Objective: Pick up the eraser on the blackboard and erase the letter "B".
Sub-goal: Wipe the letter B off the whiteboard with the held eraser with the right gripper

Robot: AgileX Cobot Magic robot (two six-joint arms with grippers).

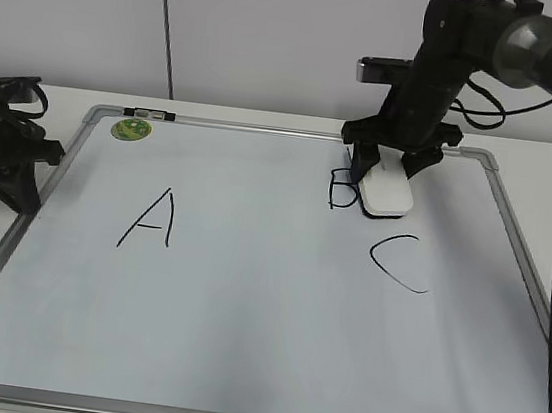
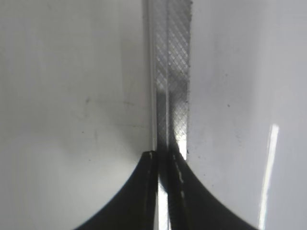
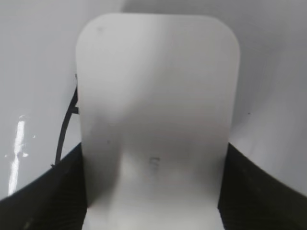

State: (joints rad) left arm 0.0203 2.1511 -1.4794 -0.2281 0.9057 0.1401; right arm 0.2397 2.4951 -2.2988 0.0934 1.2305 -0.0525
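- writing on the blackboard (image 1: 240, 333): black handwritten "A" (image 1: 150, 219) left of middle; "C" (image 1: 402, 262) right of middle; letter "B" (image 1: 340, 189) up between them, smaller, its right side hidden behind the eraser; no brand text readable anywhere
- eraser (image 1: 388, 192): white, rounded corners, lying on the board touching the right edge of the "B", above the "C"; in the right wrist view it fills the centre (image 3: 156, 110), faint grey mark on its top too blurred to read; black strokes of the "B" (image 3: 67, 129) show just at its left edge
- right claw (image 1: 394, 166): comes down from the black arm at top right; fingers (image 3: 38, 196) sit on both sides of the eraser, pinching it
- left claw (image 1: 33, 172): parked at the board's left edge, on the frame, well apart from the letters; in the left wrist view (image 2: 165, 160) its tips are pressed together over the grey frame strip (image 2: 170, 72), holding nothing
- board itself: white surface, grey metal frame, grey plastic corners; round green sticker (image 1: 131, 129) at top left, its print too small to read; small dark clip on the top rail just above it
- worktop (image 1: 58, 94): white, board lies flat on it; pale wall behind with a dark vertical seam; black cables hang at far right
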